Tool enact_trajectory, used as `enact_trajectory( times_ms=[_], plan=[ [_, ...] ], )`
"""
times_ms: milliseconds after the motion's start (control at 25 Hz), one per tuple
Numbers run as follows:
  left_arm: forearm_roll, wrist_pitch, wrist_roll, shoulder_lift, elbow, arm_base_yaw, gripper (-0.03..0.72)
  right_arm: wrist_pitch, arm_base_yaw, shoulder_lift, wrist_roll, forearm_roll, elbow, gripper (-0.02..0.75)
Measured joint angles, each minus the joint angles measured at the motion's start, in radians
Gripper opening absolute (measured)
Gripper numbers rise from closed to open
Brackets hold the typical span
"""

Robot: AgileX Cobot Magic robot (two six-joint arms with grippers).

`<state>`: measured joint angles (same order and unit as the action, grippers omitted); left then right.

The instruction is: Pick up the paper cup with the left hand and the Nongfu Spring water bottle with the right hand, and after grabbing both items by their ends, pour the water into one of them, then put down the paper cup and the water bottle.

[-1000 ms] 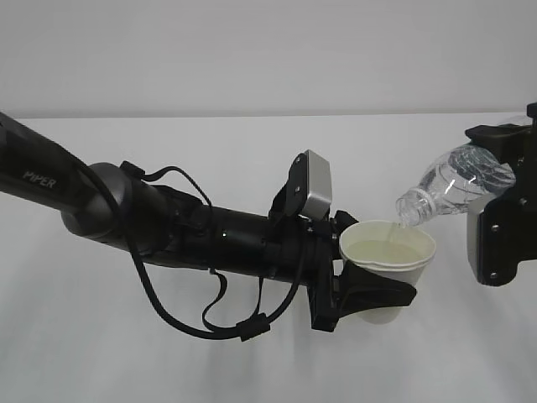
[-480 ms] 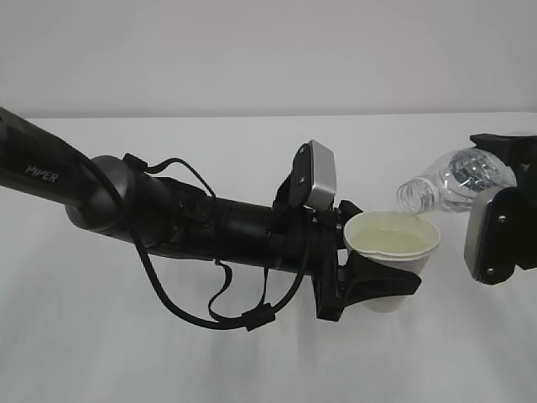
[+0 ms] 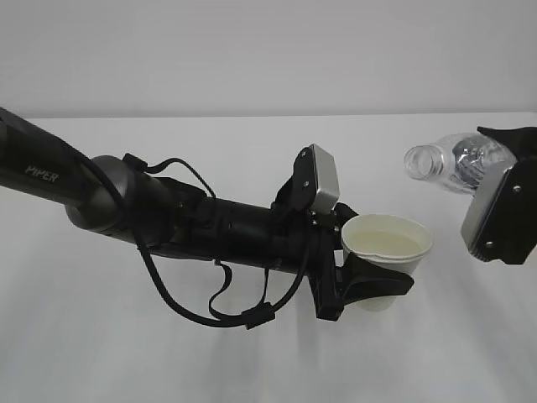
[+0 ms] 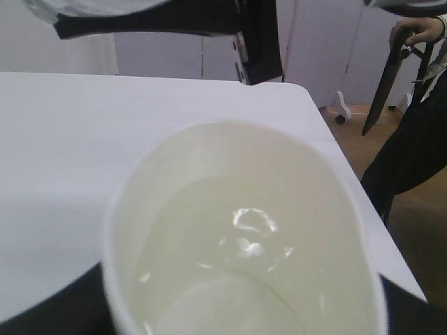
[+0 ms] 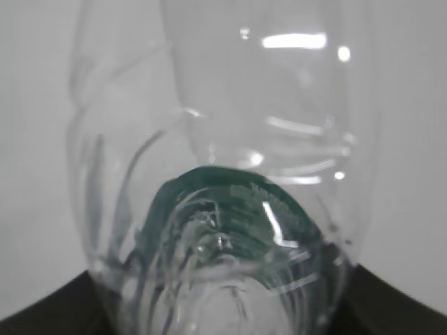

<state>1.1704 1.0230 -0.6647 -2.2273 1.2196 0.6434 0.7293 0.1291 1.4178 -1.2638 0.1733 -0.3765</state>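
Left hand [image 3: 369, 290] reaches in from the left edge, arm nearly horizontal with a slight downward slope toward the middle, grey-topped camera block on top, loose black cables looping under it. Its black fingers [image 3: 382, 285] are clamped round the lower body of the paper cup [image 3: 386, 252], held upright above the white table [image 3: 252, 151]. Cup holds water [image 4: 237, 258], clear, surface below the rim, highlights on it in the left wrist view.

Right hand [image 3: 503, 210] sits at the right edge, up and right of the cup, fingers closed on the base end of the Nongfu Spring water bottle [image 3: 453, 164]. Bottle lies roughly horizontal, open capless neck pointing left, mouth above and right of the cup rim, not touching it. Right wrist view looks along the clear ribbed body, green label [image 5: 230, 209] seen through the plastic.

Table bare around both arms. In the left wrist view, a person's dark clothing [image 4: 412, 146] shows beyond the table's far corner.
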Motion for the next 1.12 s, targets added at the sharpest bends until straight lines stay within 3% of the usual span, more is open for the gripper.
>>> enact_trajectory(
  times_ms=[560,1120],
  plan=[
    [-0.006,-0.004,0.01,0.0,0.0,-0.021,0.434,0.078,0.0,0.071,0.314,0.0,0.0,0.393],
    [-0.006,-0.006,0.012,0.0,0.0,-0.096,0.434,0.382,0.0,0.151,0.74,-0.006,0.054,0.382]
  ],
)
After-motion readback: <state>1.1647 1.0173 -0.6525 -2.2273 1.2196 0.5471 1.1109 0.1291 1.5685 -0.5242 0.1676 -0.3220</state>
